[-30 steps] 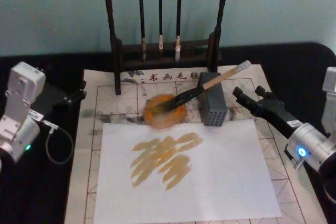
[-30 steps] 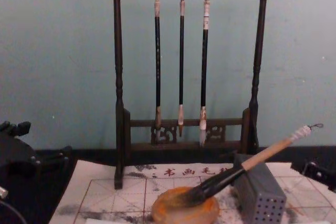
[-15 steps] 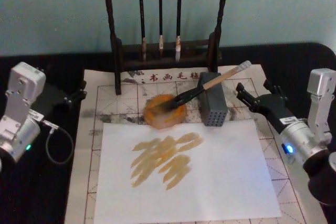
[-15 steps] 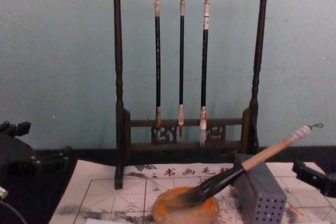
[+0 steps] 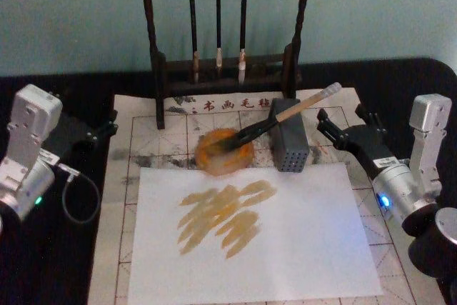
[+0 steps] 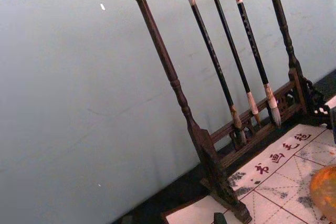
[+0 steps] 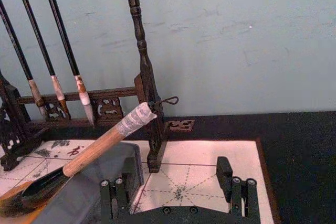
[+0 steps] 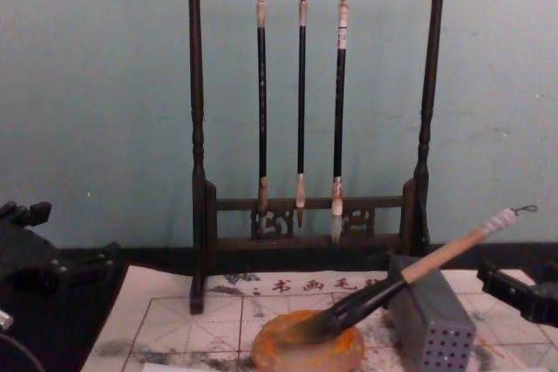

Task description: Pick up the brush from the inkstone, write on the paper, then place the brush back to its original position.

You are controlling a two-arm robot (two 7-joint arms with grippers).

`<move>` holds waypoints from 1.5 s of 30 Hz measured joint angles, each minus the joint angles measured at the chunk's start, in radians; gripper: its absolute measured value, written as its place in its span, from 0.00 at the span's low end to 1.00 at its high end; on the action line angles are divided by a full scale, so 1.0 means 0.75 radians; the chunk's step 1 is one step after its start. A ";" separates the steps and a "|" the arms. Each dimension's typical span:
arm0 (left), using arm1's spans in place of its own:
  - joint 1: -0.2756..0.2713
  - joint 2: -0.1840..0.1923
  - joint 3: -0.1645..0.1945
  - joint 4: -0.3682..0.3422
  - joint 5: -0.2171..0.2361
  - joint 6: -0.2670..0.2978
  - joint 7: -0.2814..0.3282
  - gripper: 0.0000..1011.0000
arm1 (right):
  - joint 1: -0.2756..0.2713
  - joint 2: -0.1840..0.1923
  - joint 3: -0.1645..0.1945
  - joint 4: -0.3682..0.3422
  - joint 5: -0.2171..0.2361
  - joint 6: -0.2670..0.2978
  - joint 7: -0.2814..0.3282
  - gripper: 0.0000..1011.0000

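I see the brush (image 5: 285, 115) resting with its dark bristles in the inkstone (image 5: 223, 152), and its wooden handle leans over the top of the grey block (image 5: 288, 144) just beside the dish, the white end pointing up toward the far right corner of the table. The right gripper (image 5: 345, 128) is near that block, on the right side of the paper (image 5: 143, 137), and its fingers (image 7: 224, 170) are spread apart with nothing between them. My left gripper (image 5: 96, 132) waits at the left edge of the table, well apart from the brush; its fingers are spread open. A white sheet (image 5: 285, 248) with orange-brown strokes lies on the paper toward the near edge. Behind the inkstone, at the far edge, stands the wooden rack (image 5: 225, 69) with three thin brushes (image 8: 301, 102) hanging.
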 joint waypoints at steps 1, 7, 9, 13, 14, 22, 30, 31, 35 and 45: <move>0.000 0.000 0.000 0.000 0.000 0.000 0.000 0.99 | 0.000 0.000 0.000 0.000 0.000 0.000 0.000 0.99; 0.000 0.000 0.000 0.000 0.000 0.000 0.000 0.99 | 0.001 0.002 -0.002 0.000 0.000 0.000 0.000 0.99; 0.000 0.000 0.000 0.000 0.000 0.000 0.000 0.99 | 0.001 0.002 -0.003 0.000 0.000 0.000 0.000 0.99; 0.000 0.000 0.000 0.000 0.000 0.000 0.000 0.99 | 0.001 0.002 -0.004 0.000 -0.001 0.000 0.000 0.99; 0.000 0.000 0.000 0.000 0.000 0.000 0.000 0.99 | 0.001 0.002 -0.004 0.000 -0.001 0.000 0.000 0.99; 0.000 0.000 0.000 0.000 0.000 0.000 0.000 0.99 | 0.001 0.003 -0.005 -0.001 -0.002 0.000 -0.001 0.99; 0.000 0.000 0.000 0.000 0.000 0.000 0.000 0.99 | 0.001 0.004 -0.006 -0.001 -0.002 -0.001 -0.002 0.99; 0.000 0.000 0.000 0.000 0.000 0.000 0.000 0.99 | 0.001 0.004 -0.006 -0.001 -0.002 -0.001 -0.002 0.99; 0.000 0.000 0.000 0.000 0.000 0.000 0.000 0.99 | 0.001 0.004 -0.006 -0.001 -0.002 -0.001 -0.002 0.99; 0.000 0.000 0.000 0.000 0.000 0.000 0.000 0.99 | 0.001 0.004 -0.006 -0.001 -0.002 -0.001 -0.002 0.99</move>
